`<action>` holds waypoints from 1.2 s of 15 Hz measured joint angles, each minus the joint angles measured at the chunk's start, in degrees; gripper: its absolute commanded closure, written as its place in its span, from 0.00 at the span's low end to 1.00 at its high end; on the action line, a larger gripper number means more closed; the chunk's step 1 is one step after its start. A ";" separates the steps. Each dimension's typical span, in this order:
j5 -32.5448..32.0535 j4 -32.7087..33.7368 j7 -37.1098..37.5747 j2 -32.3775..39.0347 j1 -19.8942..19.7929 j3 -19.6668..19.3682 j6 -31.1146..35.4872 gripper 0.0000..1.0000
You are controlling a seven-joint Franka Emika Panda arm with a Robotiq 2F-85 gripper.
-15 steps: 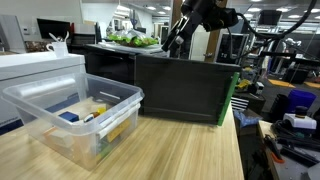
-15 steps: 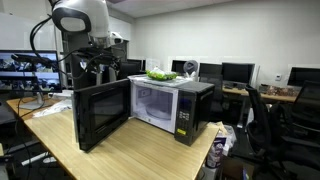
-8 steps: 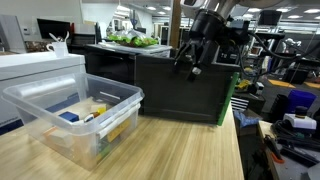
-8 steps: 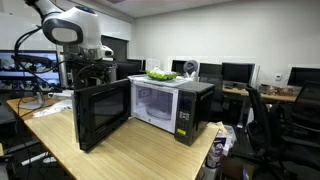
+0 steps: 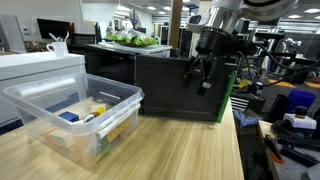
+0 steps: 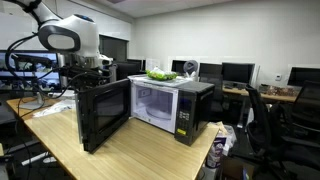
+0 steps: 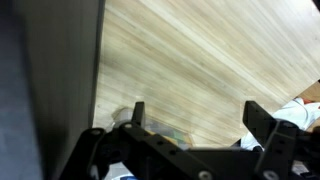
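While my gripper (image 5: 203, 76) hovers near its outer face, jaws wide apart, the microwave door (image 6: 105, 113) stands swung open, upright, long axis level; a plastic bin (image 5: 75, 118) sits well apart on the tabletop (image 5: 160, 150).

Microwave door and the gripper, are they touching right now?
Apart. In the wrist view a strip of wooden table shows between the microwave door and the nearer finger of the open gripper.
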 measured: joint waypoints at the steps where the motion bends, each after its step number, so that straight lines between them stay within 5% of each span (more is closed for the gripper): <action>1: -0.04 -0.21 0.40 0.20 -0.04 -0.61 -0.01 0.00; 18: -0.04 5.14 3.39 7.62 -6.80 -7.43 0.02 0.00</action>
